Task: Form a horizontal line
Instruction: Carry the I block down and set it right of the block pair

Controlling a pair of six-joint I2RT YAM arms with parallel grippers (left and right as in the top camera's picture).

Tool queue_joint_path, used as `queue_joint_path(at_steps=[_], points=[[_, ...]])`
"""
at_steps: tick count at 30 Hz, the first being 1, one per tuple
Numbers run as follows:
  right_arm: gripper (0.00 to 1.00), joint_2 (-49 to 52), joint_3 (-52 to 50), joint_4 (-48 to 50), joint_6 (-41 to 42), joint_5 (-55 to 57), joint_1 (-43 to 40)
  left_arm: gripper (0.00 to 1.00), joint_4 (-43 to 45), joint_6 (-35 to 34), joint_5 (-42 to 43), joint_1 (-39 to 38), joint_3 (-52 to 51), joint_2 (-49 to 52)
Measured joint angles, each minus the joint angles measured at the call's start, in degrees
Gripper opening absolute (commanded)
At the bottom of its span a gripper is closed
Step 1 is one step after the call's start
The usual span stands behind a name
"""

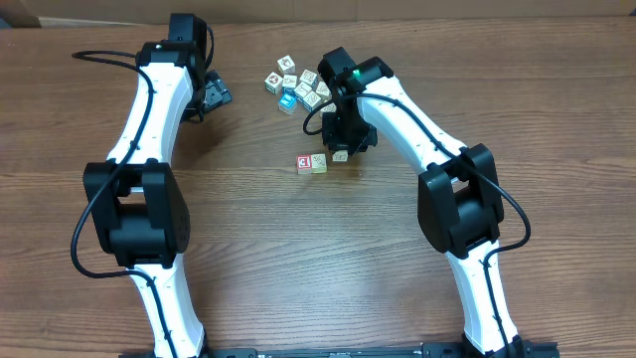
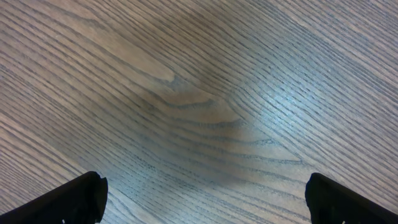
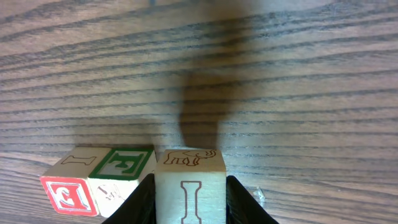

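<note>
Placement step of the row-building task. The right pincer (image 3: 189, 208) is shown closed on a cream cube (image 3: 189, 180) marked with the letter I on top and an animal outline on its far side. The cube is clamped between the two black fingers (image 3: 144, 202). The horizontal line (image 1: 312, 163) is found near the middle of the counter (image 1: 248, 229). It is made up so far of a red-and-white cube (image 3: 65, 194) at its left end and a green-lettered cube (image 3: 121, 165) touching it. The gripped cube is held just to the right of the green-lettered cube. From overhead a narrow gap is seen between them, and the gripped cube is set slightly to the far side of the row's axis. Whether it rests on the counter cannot be told. The left pincer (image 2: 205, 205) is held wide open over bare wood at the far left, with nothing between its fingers. A loose bunch of cubes (image 1: 298, 88) is seen at the far side, beyond the right pincer. The next move is judged to call for a small shift to the left and toward the near side, so that the gap is closed and the faces are squared. A release would then be made without the neighbours being nudged.
</note>
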Motion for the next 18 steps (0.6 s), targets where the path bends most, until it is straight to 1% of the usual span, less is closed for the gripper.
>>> queue_joint_path(at_steps=[18], points=[[0.29, 0.00, 0.00, -0.22, -0.52, 1.07, -0.02, 1.00, 0.00, 0.00, 0.02, 0.00, 0.00, 0.00]])
